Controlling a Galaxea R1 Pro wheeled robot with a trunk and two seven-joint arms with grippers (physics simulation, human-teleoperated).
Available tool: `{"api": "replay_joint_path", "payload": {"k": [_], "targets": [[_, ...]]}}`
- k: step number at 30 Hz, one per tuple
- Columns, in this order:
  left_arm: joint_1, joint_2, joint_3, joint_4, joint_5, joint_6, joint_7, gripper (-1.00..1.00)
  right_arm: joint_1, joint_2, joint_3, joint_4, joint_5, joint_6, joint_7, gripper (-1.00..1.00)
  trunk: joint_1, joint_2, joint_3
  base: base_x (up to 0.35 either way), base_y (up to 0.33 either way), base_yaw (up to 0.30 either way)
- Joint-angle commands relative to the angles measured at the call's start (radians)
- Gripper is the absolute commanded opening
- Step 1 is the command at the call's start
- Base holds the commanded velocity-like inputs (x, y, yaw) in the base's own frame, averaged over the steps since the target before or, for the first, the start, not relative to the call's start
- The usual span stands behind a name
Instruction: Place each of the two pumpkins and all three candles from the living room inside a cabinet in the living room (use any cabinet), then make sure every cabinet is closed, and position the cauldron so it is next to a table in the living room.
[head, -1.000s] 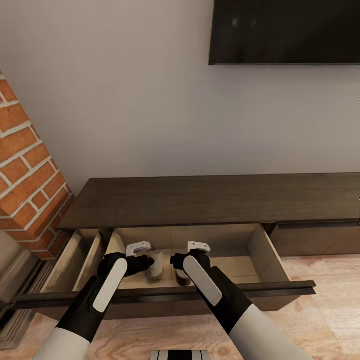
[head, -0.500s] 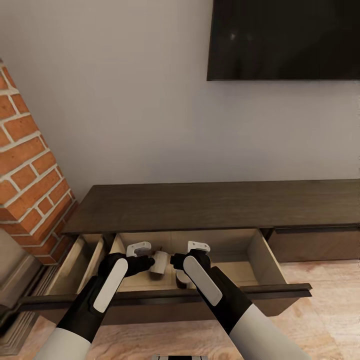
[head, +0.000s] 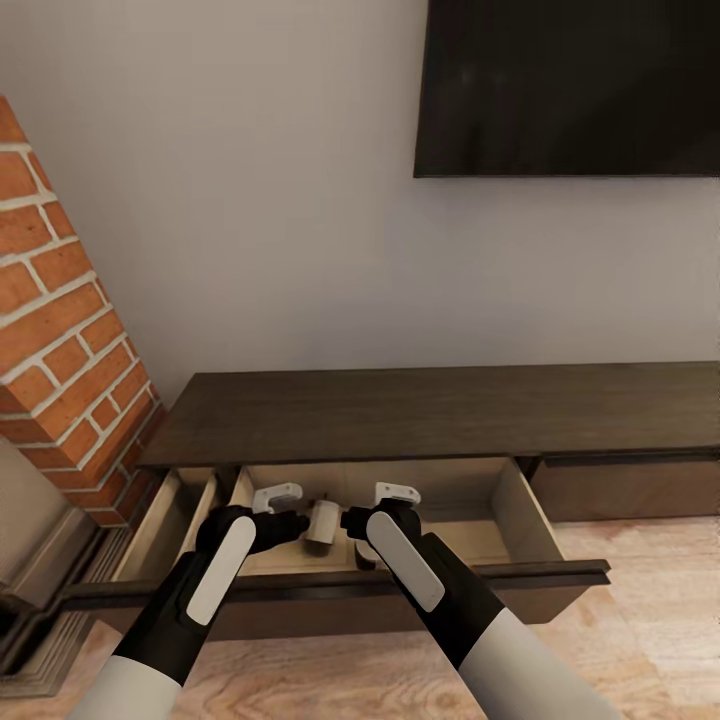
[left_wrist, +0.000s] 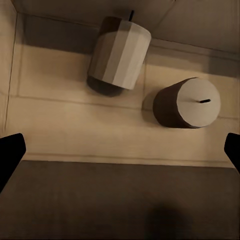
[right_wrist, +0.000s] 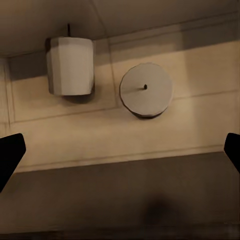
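two arms reach forward from the bottom of the head view, side by side, each black at the forearm and white nearer the body. the left hand (head: 292, 522) and the right hand (head: 352, 522) hang over the pulled-out compartment of the cabinet (head: 430, 412), just behind its dark front panel (head: 400, 580). in each wrist view only the two dark fingertips (left_wrist: 11, 155) show, at opposite edges of the picture, so both hands are spread wide and hold nothing.

two candles show in the compartment. one lies tipped on its side, its wick pointing toward the back wall of the drawer: it is the pale stub between the two hands in the head view (head: 323, 522), and the faceted cylinder in the left wrist view (left_wrist: 119, 52) and the right wrist view (right_wrist: 70, 65). the second candle (right_wrist: 146, 90) stands upright just beside it, its round top and short wick facing the right wrist camera; the left wrist view shows it slightly from the side (left_wrist: 186, 103). the two are near each other but apart. both rest on the light wood floor of the drawer (right_wrist: 200, 125).

a second, narrower compartment (head: 170, 515) stands open to the left. beyond, the long dark cabinet top runs along a pale wall, with one brick fireplace (head: 60, 340) on the left and one black screen (head: 570, 85) mounted above.
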Motion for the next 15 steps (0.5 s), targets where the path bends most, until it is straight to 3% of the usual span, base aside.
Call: {"api": "replay_joint_path", "payload": {"k": [1, 15], "targets": [[-0.001, 0.0, 0.0, -0.003, 0.01, 0.002, 0.01, 1.0, -0.001, 0.0, 0.001, -0.001, -0.006, 0.003, -0.008, 1.0, -0.004, 0.007, 0.002, -0.037, 0.009, 0.0], [-0.001, 0.0, 0.0, -0.011, 0.01, 0.004, 0.01, 1.0, -0.001, 0.0, 0.001, -0.001, -0.006, 0.004, -0.008, 1.0, -0.058, 0.105, 0.046, -0.005, 0.001, 0.0]]}}
